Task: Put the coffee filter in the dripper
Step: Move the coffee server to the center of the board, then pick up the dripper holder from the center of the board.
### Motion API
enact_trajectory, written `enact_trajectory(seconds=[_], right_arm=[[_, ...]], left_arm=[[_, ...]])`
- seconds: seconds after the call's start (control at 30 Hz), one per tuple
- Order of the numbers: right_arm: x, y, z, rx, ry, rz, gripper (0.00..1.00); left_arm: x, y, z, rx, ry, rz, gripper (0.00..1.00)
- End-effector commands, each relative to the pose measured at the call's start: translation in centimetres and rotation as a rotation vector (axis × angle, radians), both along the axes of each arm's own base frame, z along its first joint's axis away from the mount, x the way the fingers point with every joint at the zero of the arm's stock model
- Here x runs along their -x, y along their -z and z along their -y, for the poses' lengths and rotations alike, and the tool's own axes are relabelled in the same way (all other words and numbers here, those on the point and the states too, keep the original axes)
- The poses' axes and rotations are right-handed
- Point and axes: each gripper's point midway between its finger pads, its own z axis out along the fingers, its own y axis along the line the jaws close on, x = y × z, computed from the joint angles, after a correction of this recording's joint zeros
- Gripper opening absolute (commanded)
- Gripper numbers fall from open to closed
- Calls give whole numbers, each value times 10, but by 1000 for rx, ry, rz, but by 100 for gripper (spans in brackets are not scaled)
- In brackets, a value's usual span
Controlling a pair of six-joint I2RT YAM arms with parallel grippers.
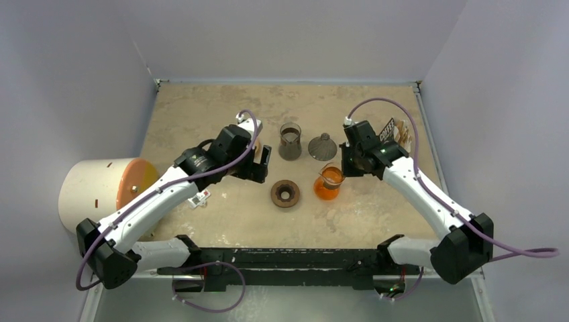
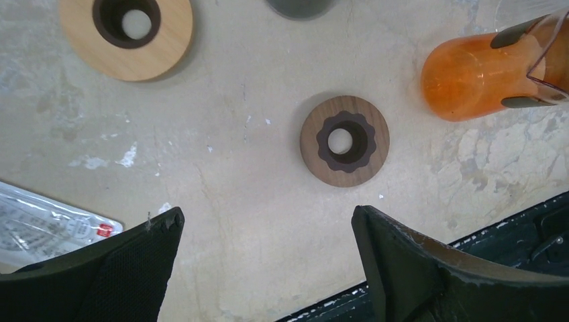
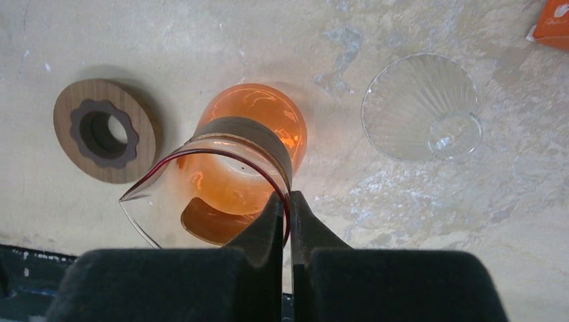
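Though near dripper (image 3: 421,107), orange vessel (image 3: 251,127) apart

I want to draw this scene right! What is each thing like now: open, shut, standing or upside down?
orange glass vessel: mouth up, rim pinched.
dripper cone: wide end down, off its ring.
brown ring: lying flat, nothing in it.
grey glass cup: upright.
left gripper: open, holding nothing.
right gripper: shut on the orange glass vessel's rim.

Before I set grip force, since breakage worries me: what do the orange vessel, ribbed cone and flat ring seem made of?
Orange vessel: glossy tinted glass, see-through with bright highlights. Ribbed cone: clear glass, possibly hard plastic; the table shows through. Ring: matte wood, visible grain, darker inner insert.
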Motion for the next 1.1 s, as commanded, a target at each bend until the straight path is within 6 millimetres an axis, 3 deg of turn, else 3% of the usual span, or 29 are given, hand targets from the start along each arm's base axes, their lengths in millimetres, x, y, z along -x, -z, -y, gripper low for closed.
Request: enact_trajectory(seconds=[0.0,0.63,1.07], right_arm=[[18,-5,-5,-41,-56,-7,0],[38,-7,3,-62,-76,22,0],[46,-8,-1,-101,-91,22,0]], left_arm=[[5,16,19,97,-38,-99,94],[3,117,58,151,-244,-410,83],[-5,156,69,94,-270,-471,76]])
